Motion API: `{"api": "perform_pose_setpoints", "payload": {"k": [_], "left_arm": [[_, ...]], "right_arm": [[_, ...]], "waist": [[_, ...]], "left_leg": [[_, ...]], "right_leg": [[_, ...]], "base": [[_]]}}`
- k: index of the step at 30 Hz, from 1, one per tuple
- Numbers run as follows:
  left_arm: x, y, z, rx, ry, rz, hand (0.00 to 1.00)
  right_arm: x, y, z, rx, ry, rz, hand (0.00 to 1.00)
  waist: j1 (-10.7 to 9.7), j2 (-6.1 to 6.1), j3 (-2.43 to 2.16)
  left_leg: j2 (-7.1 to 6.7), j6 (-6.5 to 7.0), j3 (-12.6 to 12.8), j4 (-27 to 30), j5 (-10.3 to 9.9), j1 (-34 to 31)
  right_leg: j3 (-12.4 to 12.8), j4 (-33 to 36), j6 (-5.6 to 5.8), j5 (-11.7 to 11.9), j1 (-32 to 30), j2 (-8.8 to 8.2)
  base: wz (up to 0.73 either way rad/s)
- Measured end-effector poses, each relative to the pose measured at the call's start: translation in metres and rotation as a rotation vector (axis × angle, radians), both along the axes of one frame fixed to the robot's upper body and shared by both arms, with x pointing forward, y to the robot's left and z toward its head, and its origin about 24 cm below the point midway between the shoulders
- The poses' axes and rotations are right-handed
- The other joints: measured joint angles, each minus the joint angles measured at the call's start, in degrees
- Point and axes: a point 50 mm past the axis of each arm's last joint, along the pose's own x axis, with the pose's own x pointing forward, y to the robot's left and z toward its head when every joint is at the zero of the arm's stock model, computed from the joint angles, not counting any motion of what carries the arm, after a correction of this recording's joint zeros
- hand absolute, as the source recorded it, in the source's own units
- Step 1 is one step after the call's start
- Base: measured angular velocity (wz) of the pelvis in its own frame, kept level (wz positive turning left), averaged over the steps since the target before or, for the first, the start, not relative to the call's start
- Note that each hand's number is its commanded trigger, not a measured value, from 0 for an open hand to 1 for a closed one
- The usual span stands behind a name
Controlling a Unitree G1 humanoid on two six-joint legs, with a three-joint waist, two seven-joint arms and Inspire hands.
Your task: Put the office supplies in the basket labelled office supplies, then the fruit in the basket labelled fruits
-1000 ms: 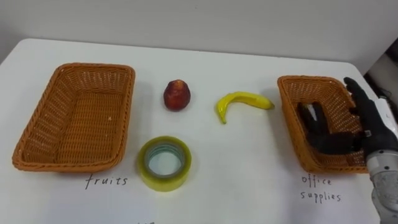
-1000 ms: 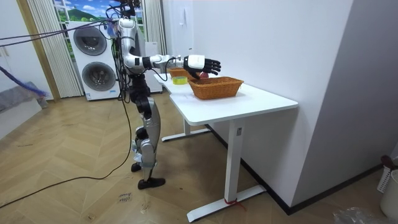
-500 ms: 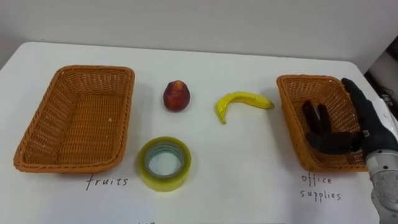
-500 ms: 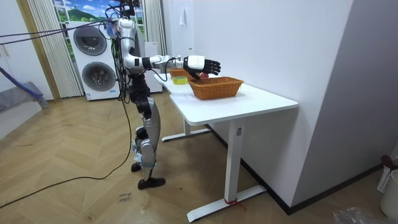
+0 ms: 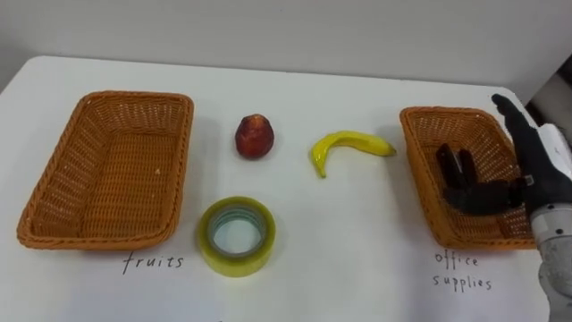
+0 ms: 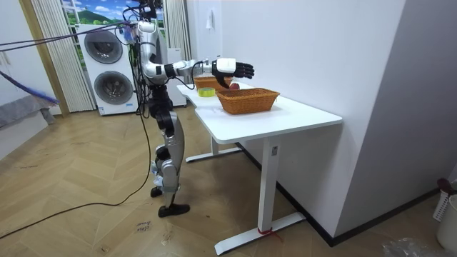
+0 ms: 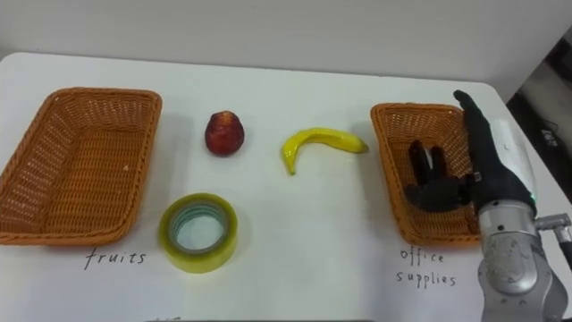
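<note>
Bench [image 5: 357, 268]: white, set against a pale wall; the robot stands at its near edge with one arm held out over it.
Tape roll [image 5: 236, 264]: nearest, lying flat between the two baskets and closer to the left one. It looks stiff, light and hollow, so I judge a pinch across its wall, thumb in the core, to be the surest hold.
Left basket [image 5: 54, 179]: wicker, nothing inside.
Right basket [image 5: 420, 179]: wicker; its floor is partly hidden under the hand.
Right hand [image 5: 541, 161]: hovers over the right basket, fingers [image 5: 474, 197] loosely spread and nearly straight, holding nothing.
Banana [image 5: 344, 143]: farther back, its tip just beside the right basket's left side. It probably bruises easily, so take it gently across the thick middle.
Red fruit [image 5: 254, 136]: farthest, upright between the left basket and the banana. It is round and smooth and likely to roll, so cup it from above.
</note>
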Motion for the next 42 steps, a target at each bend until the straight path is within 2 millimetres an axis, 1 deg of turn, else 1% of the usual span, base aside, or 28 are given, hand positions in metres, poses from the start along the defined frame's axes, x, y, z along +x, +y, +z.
{"api": "perform_pose_setpoints", "payload": {"k": [3, 5, 7, 9, 11, 14, 18, 22, 27, 29, 32, 34, 37, 42], "left_arm": [[0.000, 0.000, 0.000, 0.007, -0.002, 0.002, 0.00], [0.002, 0.001, 0.001, 0.013, -0.010, 0.000, 0.00], [0.002, 0.001, 0.001, 0.013, -0.009, -0.001, 0.00], [0.002, 0.001, 0.001, 0.014, -0.010, -0.003, 0.00], [0.002, 0.001, 0.001, 0.014, -0.008, -0.002, 0.00], [-0.002, 0.001, 0.000, 0.012, 0.006, 0.002, 0.00], [-0.004, 0.001, 0.000, 0.009, 0.012, 0.002, 0.00], [0.002, -0.001, -0.001, -0.006, -0.003, -0.005, 0.00], [0.011, -0.002, 0.000, -0.026, -0.030, -0.017, 0.00], [0.012, -0.002, 0.000, -0.028, -0.033, -0.019, 0.00], [0.014, -0.003, 0.000, -0.042, -0.038, -0.022, 0.00], [0.015, -0.003, 0.000, -0.043, -0.042, -0.022, 0.00], [0.018, -0.003, -0.001, -0.049, -0.048, -0.021, 0.00], [0.018, -0.003, -0.001, -0.061, -0.046, -0.022, 0.00]], "right_arm": [[0.003, 0.002, 0.009, -0.004, -0.030, 0.010, 0.00], [0.004, 0.005, 0.020, 0.003, -0.075, 0.031, 0.00], [0.008, 0.007, 0.030, 0.007, -0.114, 0.048, 0.00], [0.013, 0.008, 0.039, 0.004, -0.149, 0.062, 0.00], [0.012, 0.012, 0.052, 0.003, -0.204, 0.084, 0.00], [0.010, 0.020, 0.064, 0.032, -0.262, 0.130, 0.00], [0.011, 0.029, 0.064, 0.059, -0.262, 0.180, 0.00], [0.014, 0.040, 0.064, 0.069, -0.233, 0.250, 0.00], [0.018, 0.057, 0.058, 0.091, -0.161, 0.369, 0.00], [0.018, 0.062, 0.055, 0.117, -0.139, 0.401, 0.00], [0.018, 0.066, 0.054, 0.145, -0.119, 0.442, 0.00], [0.019, 0.068, 0.054, 0.161, -0.119, 0.457, 0.00], [0.020, 0.074, 0.054, 0.171, -0.118, 0.481, 0.00], [0.021, 0.085, 0.049, 0.228, -0.087, 0.531, 0.00]], "waist": [[0.40, -0.35, 0.01], [0.79, -0.87, 0.18], [0.86, -1.12, 0.22], [0.76, -1.37, 0.11], [1.03, -1.49, 0.01], [1.51, -1.52, -0.01], [2.14, -1.60, 0.03], [3.76, -1.42, 0.16], [5.18, -0.98, 0.36], [5.78, -0.96, 0.36], [5.99, -1.02, 0.31], [6.96, -1.02, 0.31], [7.28, -1.06, 0.28], [7.59, -1.08, 0.27]], "left_leg": [[0.00, 0.00, 0.00, -0.11, 0.00, -0.11], [0.00, 0.00, 0.00, -0.09, 0.00, -0.35], [0.00, 0.00, 0.01, -0.08, 0.00, -0.44], [0.01, 0.00, -0.02, -0.05, 0.00, -0.71], [0.10, 0.00, -0.09, -0.04, -0.01, -0.73], [0.10, 0.00, -0.06, -0.01, 0.00, -0.57], [0.02, 0.00, -0.05, 0.07, 0.00, -0.47], [0.02, 0.01, -0.28, 0.13, -0.02, -0.65], [0.03, 0.00, -1.00, 0.13, -0.01, -1.20], [0.01, 0.00, -1.20, 0.24, 0.00, -1.38], [-0.04, 0.02, -1.94, 0.29, 0.00, -1.82], [-0.05, 0.03, -1.97, 0.30, 0.01, -1.86], [-0.05, 0.03, -1.98, 0.35, 0.02, -1.87], [-0.08, 0.04, -2.04, 0.36, 0.04, -1.85]], "right_leg": [[-0.01, 0.00, 0.00, 0.00, -0.17, 0.00], [-0.03, 0.01, 0.00, 0.00, -0.42, 0.00], [-0.03, 0.01, 0.00, 0.00, -0.50, -0.01], [-0.18, -0.01, 0.00, 0.00, -0.67, -0.03], [-0.39, -0.07, 0.00, 0.00, -0.57, 0.00], [-0.29, -0.07, 0.00, 0.00, -0.44, -0.01], [-0.37, -0.06, 0.00, 0.00, -0.27, -0.12], [-0.48, -0.04, 0.00, 0.00, -0.32, -0.09], [-1.44, -0.06, -0.04, 0.02, -0.38, -0.19], [-1.82, -0.11, -0.03, 0.02, -0.47, -0.23], [-2.95, -0.20, -0.03, 0.02, -0.53, -0.35], [-2.97, -0.25, -0.03, 0.02, -0.54, -0.36], [-3.05, -0.32, -0.03, 0.02, -0.51, -0.40], [-4.14, -0.35, -0.02, 0.01, -0.44, -0.55]], "base": [[0.00], [0.00], [0.00], [0.02], [0.04], [0.00], [0.00], [0.02], [0.08], [0.06], [0.11], [0.05], [0.00], [0.02]]}}
